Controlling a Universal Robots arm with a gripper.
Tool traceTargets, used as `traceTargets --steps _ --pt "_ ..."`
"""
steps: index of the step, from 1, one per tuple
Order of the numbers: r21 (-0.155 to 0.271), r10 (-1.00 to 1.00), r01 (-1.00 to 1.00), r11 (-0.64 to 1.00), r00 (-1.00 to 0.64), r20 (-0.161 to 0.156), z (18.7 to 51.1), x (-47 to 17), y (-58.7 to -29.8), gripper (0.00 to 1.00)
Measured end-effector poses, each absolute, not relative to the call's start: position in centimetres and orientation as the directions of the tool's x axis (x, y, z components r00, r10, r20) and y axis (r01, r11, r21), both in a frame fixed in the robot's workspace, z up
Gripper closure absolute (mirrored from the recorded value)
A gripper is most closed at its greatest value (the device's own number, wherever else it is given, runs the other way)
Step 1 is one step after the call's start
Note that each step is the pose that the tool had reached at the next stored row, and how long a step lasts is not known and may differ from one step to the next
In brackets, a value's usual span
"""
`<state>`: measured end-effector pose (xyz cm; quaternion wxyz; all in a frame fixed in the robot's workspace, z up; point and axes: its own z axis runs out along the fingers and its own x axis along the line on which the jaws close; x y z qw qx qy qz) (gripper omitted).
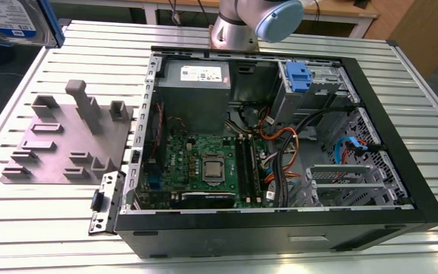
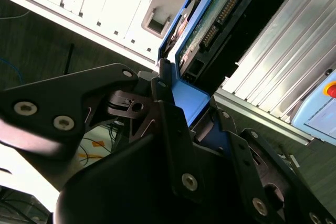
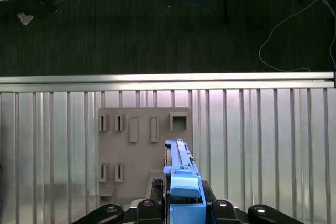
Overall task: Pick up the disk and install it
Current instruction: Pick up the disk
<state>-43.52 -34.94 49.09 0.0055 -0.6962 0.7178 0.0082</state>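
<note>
Exterior view shows the slatted metal surface [image 1: 89,51] bearing an open computer case [image 1: 280,228] and a grey fixture [image 1: 52,148]. In the first wrist view my pincer [image 3: 184,208] clamps the disk [image 3: 179,161] above the fixture, dark floor [image 3: 157,24] beyond the surface's edge.

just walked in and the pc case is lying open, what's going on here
The robot arm's gripper is shut on the disk, clamping it by its blue carrier frame. In the first wrist view the disk hangs edge-on above the grey fixture plate on the slatted table. In the exterior view it is up at the far left, well apart from the open computer case, so it is picked up but not yet installed.
</note>
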Motion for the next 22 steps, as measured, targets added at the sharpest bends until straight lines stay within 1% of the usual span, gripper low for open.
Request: traceTargets --steps 22 --pt "0.004 -0.999 -1.000 0.030 -0.031 -0.018 49.4 -43.5 -36.3 0.63"
